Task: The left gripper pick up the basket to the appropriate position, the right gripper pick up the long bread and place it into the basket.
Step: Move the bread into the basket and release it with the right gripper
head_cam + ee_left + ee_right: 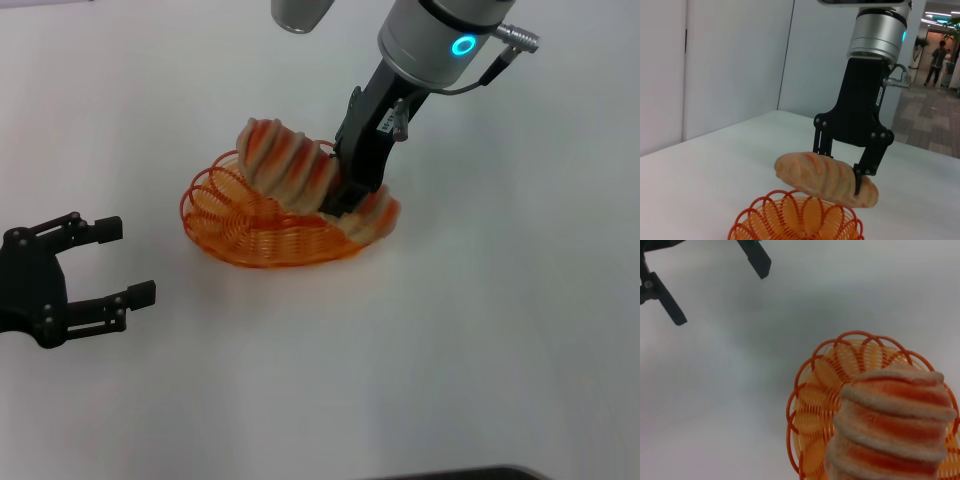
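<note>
Near left: left gripper [105, 262], wide open, empty, well apart from basket [245, 225]. Farther right: right gripper [352, 200] clamped on long bread [290, 165], tilted just above basket. Risk: loaf striking scalloped rim, tipping light basket, rolling onto table [480, 330].

From my seat I see a plain white table [480, 340], matte and evenly lit, with only soft shadows on it. Its far edge runs across the left wrist view, and behind it stand pale grey-white wall panels [735, 55] that meet at a corner. To one side the room opens onto a corridor [932, 107] with a brownish floor and ceiling lights. A person [939, 62] stands far down it near a green plant [955, 25].
</note>
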